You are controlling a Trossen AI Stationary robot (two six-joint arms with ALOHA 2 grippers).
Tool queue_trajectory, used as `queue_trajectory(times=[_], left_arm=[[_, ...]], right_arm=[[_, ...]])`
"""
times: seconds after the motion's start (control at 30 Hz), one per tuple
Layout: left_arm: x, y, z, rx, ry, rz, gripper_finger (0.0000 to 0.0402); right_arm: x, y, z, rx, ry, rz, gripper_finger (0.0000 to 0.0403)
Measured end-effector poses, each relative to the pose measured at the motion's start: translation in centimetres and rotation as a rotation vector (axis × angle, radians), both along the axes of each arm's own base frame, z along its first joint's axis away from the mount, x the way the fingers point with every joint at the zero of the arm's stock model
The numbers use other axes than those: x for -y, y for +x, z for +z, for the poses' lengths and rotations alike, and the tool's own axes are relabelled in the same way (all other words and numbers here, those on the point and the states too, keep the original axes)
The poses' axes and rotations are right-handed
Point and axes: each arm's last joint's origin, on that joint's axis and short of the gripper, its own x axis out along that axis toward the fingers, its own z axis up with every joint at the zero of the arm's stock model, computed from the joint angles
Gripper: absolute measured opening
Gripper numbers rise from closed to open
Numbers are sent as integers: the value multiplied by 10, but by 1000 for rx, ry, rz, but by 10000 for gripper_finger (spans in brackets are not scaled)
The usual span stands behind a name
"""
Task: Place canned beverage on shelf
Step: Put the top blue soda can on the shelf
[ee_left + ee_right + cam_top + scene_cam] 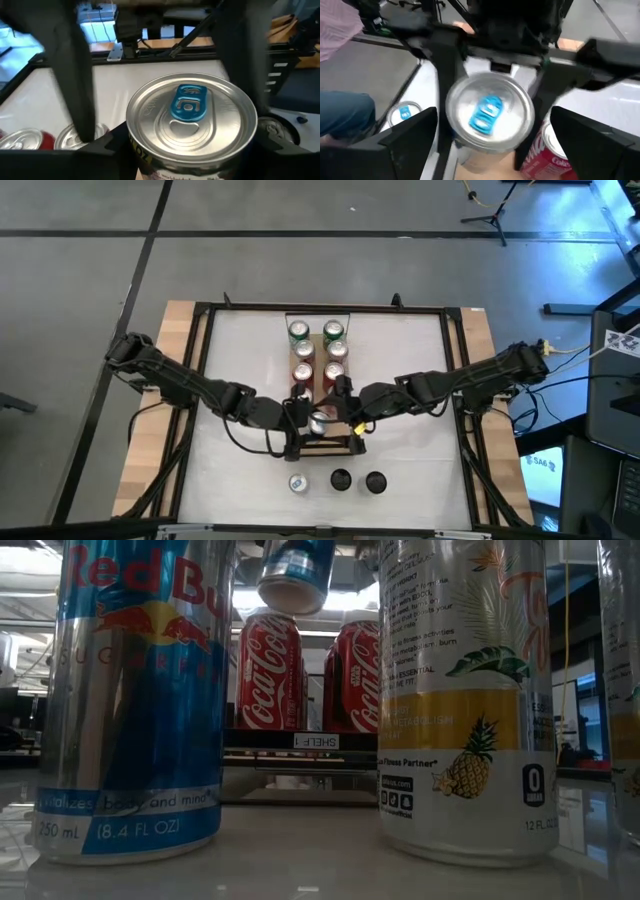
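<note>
I see the can (pixel 318 422) w/ silver lid + blue pull tab, blue/silver body, smooth metal cylinder. It's lifted off the shelf (pixel 317 395), hanging over the shelf's near end, just in front of the red cans (pixel 318 372).

Left hand (pixel 300 423) is clamped on it, fingers (pixel 75 85) narrowed onto the can's sides, dark matte.

Right hand (pixel 345 418) sits just beside the can on the opposite side, fingers (pixel 405 145) spread wide around it, can't tell if touching.

Shelf is a light-wood plank w/ thin dark end frames, green cans (pixel 315 331) at the far end, beyond the reds. Three more cans (pixel 337 480) stand on the white glossy desk (pixel 410 470) nearer than both hands.
</note>
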Motion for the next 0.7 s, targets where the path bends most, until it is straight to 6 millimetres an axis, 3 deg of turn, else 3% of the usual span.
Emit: queue_trajectory(times=[0.27, 0.57, 0.7], left_arm=[[4, -1, 2, 17, 21, -21, 223], [4, -1, 2, 19, 23, -18, 223], [3, -1, 1, 17, 23, 1, 223]], right_arm=[[-1, 3, -3, 0, 8, 13, 378], [-1, 3, -2, 2, 16, 9, 293], [-1, 3, -2, 0, 13, 7, 280]])
